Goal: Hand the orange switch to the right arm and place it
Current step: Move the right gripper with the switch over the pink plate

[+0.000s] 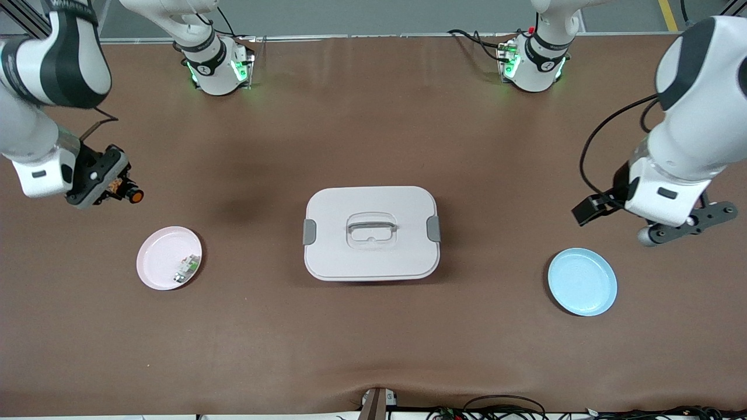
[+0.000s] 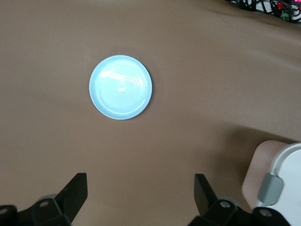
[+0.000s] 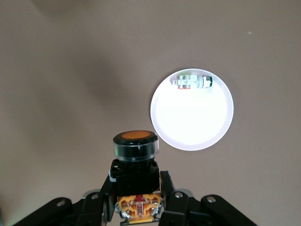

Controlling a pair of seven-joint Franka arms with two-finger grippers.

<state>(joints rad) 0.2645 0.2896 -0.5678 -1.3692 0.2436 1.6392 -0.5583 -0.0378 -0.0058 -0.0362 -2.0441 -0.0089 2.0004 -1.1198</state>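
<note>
The right gripper [image 1: 119,188] is up in the air at the right arm's end of the table, and its two fingers are pinched tight on the orange switch [image 1: 133,195], a tiny black stubby part with a round orange button on one end. The switch sticks out sideways from the fingertips, with its orange button end leading and its body running across the fingers. In the right wrist view the black fingers [image 3: 106,200] squeeze the switch's [image 3: 135,176] orange-marked back part from both sides, and the button end is free. From the switch, the round pink plastic plate [image 1: 157,245] lies on the table close by, a little nearer to the front camera than the spot under the gripper. So I think the hand-over is done and the next move is a short one: go over the pink plate, come down, and let go. A small whitish-green part [image 1: 186,269] already lies at the plate's rim, on the side toward the middle of the table, so the bare middle of the plate looks like the best spot. The white plastic lidded box with grey clips [image 1: 371,233] sits farther from the pink plate, in the middle of the table. The left gripper [image 1: 684,228] is moving with its fingers spread wide and nothing in them, over bare table near the round light blue plate [image 1: 582,282].
</note>
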